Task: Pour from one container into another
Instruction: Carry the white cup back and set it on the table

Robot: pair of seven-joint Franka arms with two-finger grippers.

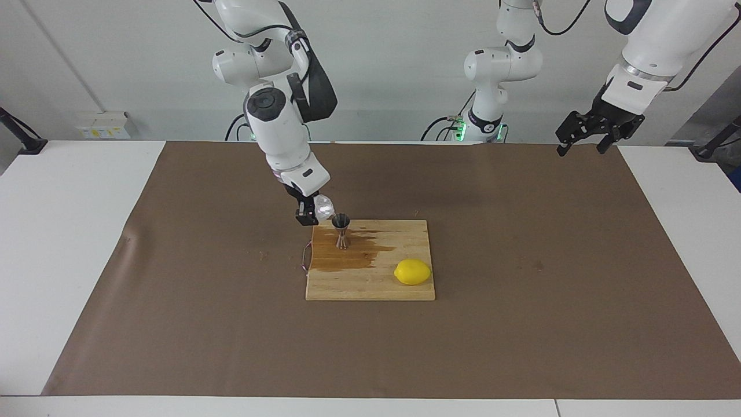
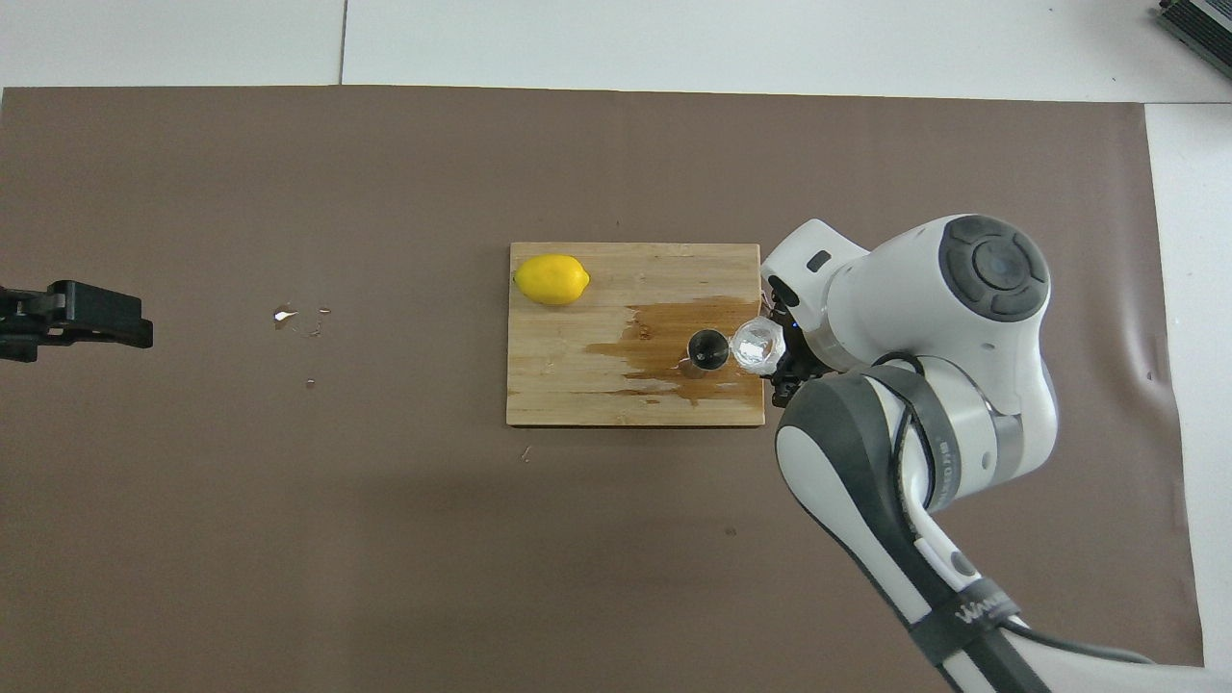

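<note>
Over the cutting board's (image 1: pixel 370 278) corner at the right arm's end, the right gripper (image 1: pixel 308 215) pinches the clear glass cup (image 1: pixel 323 207), tilted beside and slightly above the steel jigger's (image 1: pixel 341 230) rim. That jigger stands upright on the board amid a brown spill (image 1: pixel 353 256), the lemon (image 1: pixel 413 271) well apart. Pouring looks to be the step in hand; the cup appears nearly empty, though its contents are hard to judge. Next calls for righting it without knocking the jigger. Over the mat's (image 1: pixel 521 324) edge the left gripper (image 1: pixel 589 139) waits, fingers spread. "WANRE…" reads partly on the right arm's cable sleeve (image 2: pixel 982 614).
</note>
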